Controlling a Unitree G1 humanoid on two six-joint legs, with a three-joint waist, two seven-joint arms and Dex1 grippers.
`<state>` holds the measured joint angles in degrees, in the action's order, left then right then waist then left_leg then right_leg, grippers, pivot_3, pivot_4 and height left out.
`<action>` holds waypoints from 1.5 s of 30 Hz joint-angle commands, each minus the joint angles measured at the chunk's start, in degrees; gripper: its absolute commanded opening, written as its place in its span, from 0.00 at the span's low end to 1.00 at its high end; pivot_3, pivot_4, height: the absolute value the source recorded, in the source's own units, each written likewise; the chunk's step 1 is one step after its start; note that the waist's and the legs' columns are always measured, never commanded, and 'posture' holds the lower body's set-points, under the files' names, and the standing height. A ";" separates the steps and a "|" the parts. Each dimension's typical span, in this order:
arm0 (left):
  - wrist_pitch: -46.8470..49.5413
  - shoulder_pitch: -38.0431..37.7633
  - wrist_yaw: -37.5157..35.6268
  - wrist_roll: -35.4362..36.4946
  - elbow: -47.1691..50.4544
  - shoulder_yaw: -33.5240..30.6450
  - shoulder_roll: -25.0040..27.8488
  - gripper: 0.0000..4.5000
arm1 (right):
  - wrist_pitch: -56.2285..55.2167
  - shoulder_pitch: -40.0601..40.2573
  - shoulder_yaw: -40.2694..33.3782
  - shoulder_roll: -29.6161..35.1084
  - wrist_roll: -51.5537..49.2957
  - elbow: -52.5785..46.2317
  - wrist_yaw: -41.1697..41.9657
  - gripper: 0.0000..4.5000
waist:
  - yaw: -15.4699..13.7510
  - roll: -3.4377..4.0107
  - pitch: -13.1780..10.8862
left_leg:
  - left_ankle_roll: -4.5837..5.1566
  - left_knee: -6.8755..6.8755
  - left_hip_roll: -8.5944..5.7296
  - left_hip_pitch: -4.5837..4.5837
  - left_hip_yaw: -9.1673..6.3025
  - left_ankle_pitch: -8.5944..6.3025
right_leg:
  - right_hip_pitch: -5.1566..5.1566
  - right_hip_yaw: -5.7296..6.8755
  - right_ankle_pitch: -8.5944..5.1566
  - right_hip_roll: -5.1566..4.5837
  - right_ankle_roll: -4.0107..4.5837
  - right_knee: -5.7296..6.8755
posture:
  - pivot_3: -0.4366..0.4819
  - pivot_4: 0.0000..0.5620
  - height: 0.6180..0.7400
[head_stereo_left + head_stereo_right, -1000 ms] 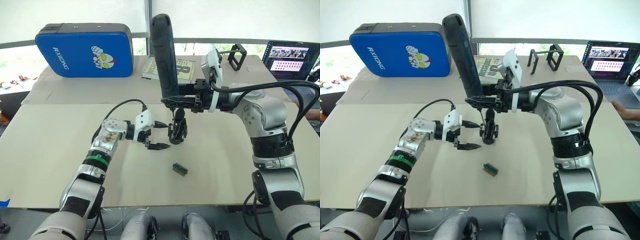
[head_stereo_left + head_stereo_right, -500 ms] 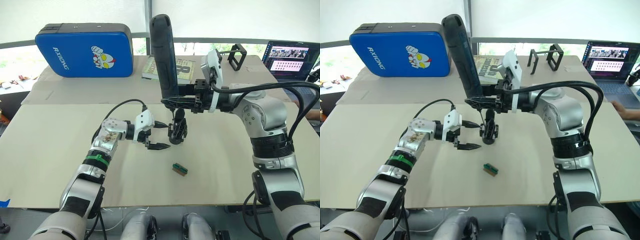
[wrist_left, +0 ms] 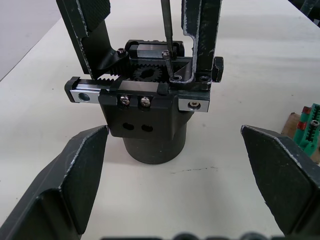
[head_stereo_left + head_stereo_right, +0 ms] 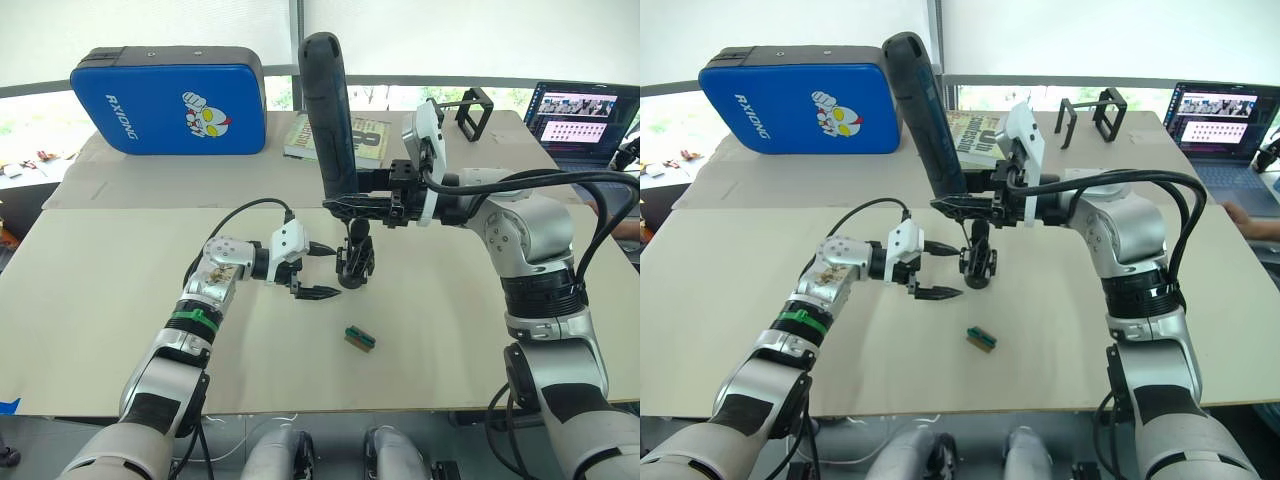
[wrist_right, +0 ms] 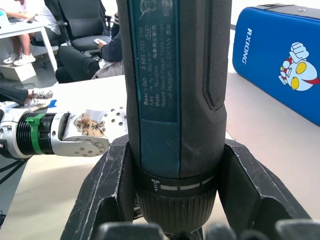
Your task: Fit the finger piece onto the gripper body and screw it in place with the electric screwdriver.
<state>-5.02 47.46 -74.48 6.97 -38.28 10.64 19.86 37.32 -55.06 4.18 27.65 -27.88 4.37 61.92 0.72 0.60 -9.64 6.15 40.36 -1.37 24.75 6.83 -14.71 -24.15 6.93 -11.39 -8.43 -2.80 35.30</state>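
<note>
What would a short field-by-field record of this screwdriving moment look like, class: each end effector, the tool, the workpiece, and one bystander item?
right end effector: shut on the electric screwdriver, held near upright
bit: thin metal shaft on a screw at the top of the gripper body
gripper body: upright on the table, round base down
left end effector: open, beside the gripper body, fingers apart from it
bystander item: small green-and-brown block lying on the table nearer the robot

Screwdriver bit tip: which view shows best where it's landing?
Left wrist view: the bit comes down onto a screw on the gripper body, seen close up. In the head views the electric screwdriver stands above the body, its tip too small to judge. The right wrist view gives its barrel in the right gripper.
</note>
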 commanded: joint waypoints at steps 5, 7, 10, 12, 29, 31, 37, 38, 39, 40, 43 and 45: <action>-1.18 1.41 0.14 0.17 0.71 -0.48 -0.08 1.00 | -0.71 -0.26 -1.60 -0.04 -1.63 -3.48 -0.06 0.43 | 0.01 0.00 0.00 | 0.00 0.00 0.00 0.00 0.00 0.00 | 0.00 0.00 0.00 0.00 0.00 0.00 | 0.48 0.27 1.00; -1.24 1.45 0.14 0.16 0.67 -0.49 -0.09 1.00 | -0.35 -0.27 -1.56 -0.11 -1.79 -3.87 -0.29 0.43 | 0.00 0.00 0.00 | 0.00 0.00 0.00 0.00 0.00 0.00 | 0.00 0.00 0.00 0.00 0.00 0.00 | 0.48 0.27 1.00; -1.29 1.53 0.14 0.17 0.61 -0.51 -0.10 1.00 | 0.57 -0.51 -1.49 -0.18 -2.16 -4.63 -0.76 0.43 | 0.00 0.00 0.00 | 0.00 0.01 0.00 0.00 0.00 0.00 | 0.00 0.00 0.00 0.00 0.00 0.00 | 0.48 0.27 1.00; -1.35 1.50 0.17 0.15 0.60 -0.50 -0.13 1.00 | 1.24 -0.60 -1.54 -0.19 -2.41 -5.11 -1.09 0.43 | 0.00 0.00 0.00 | 0.00 0.01 0.00 0.00 0.00 0.00 | 0.00 0.00 0.00 0.00 0.00 0.00 | 0.48 0.27 1.00; -1.20 1.35 0.25 0.16 0.87 -0.46 -0.13 1.00 | 0.91 -0.83 -1.97 -0.25 -1.96 -4.15 -0.87 0.43 | 0.00 0.00 0.00 | 0.00 0.01 0.00 0.00 0.00 0.00 | 0.00 0.00 0.00 0.00 0.00 0.00 | 0.48 0.27 1.00; -1.24 1.39 0.27 0.14 0.79 -0.46 -0.14 1.00 | 0.60 -0.88 -2.05 -0.15 -1.88 -3.72 -0.57 0.43 | -0.01 0.00 0.00 | 0.00 0.00 0.00 0.00 0.00 0.00 | 0.00 0.00 0.00 0.00 0.00 0.00 | 0.48 0.27 1.00; -1.26 1.41 0.31 0.16 0.76 -0.48 -0.18 1.00 | 0.57 -1.63 -2.62 -0.20 -2.14 -2.55 -0.39 0.43 | 0.00 0.00 0.00 | 0.00 0.01 0.00 0.00 0.00 0.00 | 0.00 0.00 0.00 0.00 0.00 0.00 | 0.48 0.27 1.00; -1.27 1.40 0.33 0.16 0.74 -0.48 -0.19 1.00 | 0.74 -1.72 -2.69 -0.19 -2.24 -2.50 -0.47 0.43 | 0.00 0.00 0.00 | 0.00 0.01 0.00 0.00 0.00 0.00 | 0.00 0.00 0.00 0.00 0.00 0.00 | 0.48 0.27 1.00; -1.26 1.38 0.35 0.16 0.76 -0.47 -0.20 1.00 | 0.86 -1.76 -2.76 -0.17 -2.32 -2.50 -0.51 0.43 | 0.00 0.00 0.00 | 0.00 0.01 0.00 0.00 0.00 0.00 | 0.00 0.00 0.00 0.00 0.00 0.00 | 0.48 0.27 1.00; -1.26 1.37 0.36 0.16 0.77 -0.48 -0.21 1.00 | 1.02 -1.86 -2.88 -0.19 -2.43 -2.46 -0.62 0.43 | 0.00 0.00 0.00 | 0.00 0.00 0.00 0.00 0.00 0.00 | 0.00 0.00 0.00 0.00 0.00 0.00 | 0.48 0.27 1.00; -1.40 1.40 0.37 0.14 0.55 -0.50 -0.21 1.00 | 1.50 -2.50 -3.55 -0.63 -2.87 -2.29 -1.49 0.43 | 0.00 0.00 0.00 | 0.00 0.01 0.00 0.00 0.00 0.00 | 0.00 0.00 0.00 0.00 0.00 0.00 | 0.48 0.27 1.00; -1.38 1.36 0.37 0.14 0.59 -0.49 -0.21 1.00 | 1.79 -2.65 -3.64 -0.64 -3.09 -2.61 -1.60 0.43 | 0.00 0.00 0.00 | 0.00 0.01 0.00 0.00 0.00 0.00 | 0.00 0.00 0.00 0.00 0.00 0.01 | 0.48 0.27 1.00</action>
<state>-5.08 47.46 -74.29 6.95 -38.28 10.64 19.84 39.87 -55.60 3.44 27.25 -28.57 3.87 60.57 0.72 0.60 -9.64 6.15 40.36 -1.37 24.75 6.83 -14.71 -24.15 6.93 -11.39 -8.43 -2.80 35.31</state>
